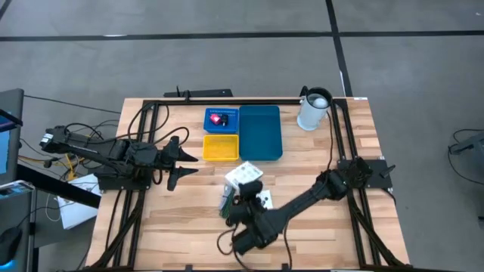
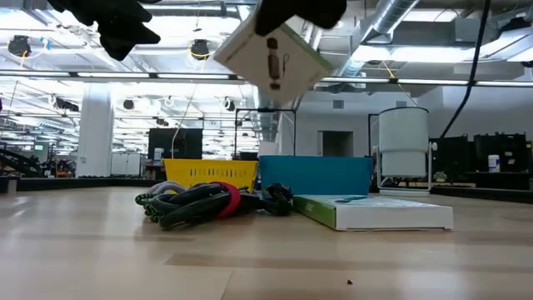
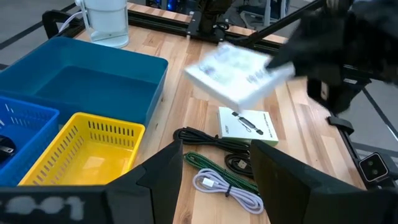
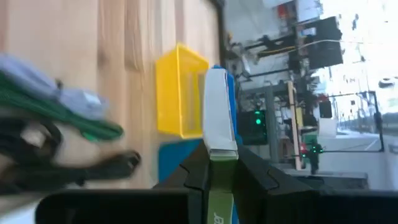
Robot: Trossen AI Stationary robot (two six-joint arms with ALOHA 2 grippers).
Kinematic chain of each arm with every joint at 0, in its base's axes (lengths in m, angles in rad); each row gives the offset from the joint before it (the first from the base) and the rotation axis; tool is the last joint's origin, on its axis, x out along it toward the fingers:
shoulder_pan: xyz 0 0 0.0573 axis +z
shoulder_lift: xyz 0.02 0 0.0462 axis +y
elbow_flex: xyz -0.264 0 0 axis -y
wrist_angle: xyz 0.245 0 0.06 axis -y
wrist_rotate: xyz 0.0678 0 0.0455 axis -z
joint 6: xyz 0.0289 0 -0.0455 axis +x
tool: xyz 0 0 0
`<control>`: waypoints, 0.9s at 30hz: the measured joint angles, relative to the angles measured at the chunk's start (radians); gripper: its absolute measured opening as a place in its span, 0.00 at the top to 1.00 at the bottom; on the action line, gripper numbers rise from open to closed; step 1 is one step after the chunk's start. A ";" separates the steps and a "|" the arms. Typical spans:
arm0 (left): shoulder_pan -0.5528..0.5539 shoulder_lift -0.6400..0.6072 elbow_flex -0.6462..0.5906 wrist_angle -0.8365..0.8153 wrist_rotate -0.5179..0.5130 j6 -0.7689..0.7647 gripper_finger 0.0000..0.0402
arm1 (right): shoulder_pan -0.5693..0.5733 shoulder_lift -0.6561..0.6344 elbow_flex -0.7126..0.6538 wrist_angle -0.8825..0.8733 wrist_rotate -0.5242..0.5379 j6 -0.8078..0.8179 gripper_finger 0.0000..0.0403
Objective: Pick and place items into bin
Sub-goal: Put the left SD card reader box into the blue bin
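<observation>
So the right gripper (image 4: 219, 163) has its jaws pinching a white box (image 4: 217, 112) with a green edge, and in the right wrist view you can see the box sandwiched edge-on between the two dark fingers (image 4: 194, 171), sticking out past their tips. The box is lifted clear of the tabletop (image 1: 318, 234), tilted, hanging near the middle of the table just on the near side of the yellow bin (image 1: 221, 147).

The low view shows something the overhead one doesn't: the box (image 2: 271, 57) is up in the air, well above everything else, with a small dark printed mark on its face. In the left wrist view it comes out blurred, but you can tell it's a flat white carton (image 3: 236, 74) with grey print.

Still on the tabletop: a second flat white-and-green box (image 3: 247, 124) with a pen-like picture on it, and right beside it a tangle of cables (image 2: 208, 202), black, green and light grey, with a bit of red showing from the low view.

Bins at the far side: big teal bin (image 1: 260, 131), small blue bin (image 1: 221, 119) with a red-pink piece (image 1: 218, 119) in it, then the yellow one. White jug (image 1: 313, 110) sits to the right of the teal bin.

Left gripper (image 1: 185, 164) hovers at the left of the table, jaws spread, holding nothing.
</observation>
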 joint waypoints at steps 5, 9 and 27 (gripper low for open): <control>0.000 0.000 0.000 -0.001 0.000 0.002 0.56 | -0.093 -0.057 -0.004 -0.001 -0.048 -0.079 0.92; 0.000 0.000 0.000 -0.005 0.000 0.001 0.56 | -0.173 -0.103 -0.003 -0.005 -0.070 -0.112 0.90; 0.000 0.000 0.000 -0.009 0.000 0.029 0.56 | -0.525 -0.149 -0.003 -0.004 -0.424 -0.331 0.86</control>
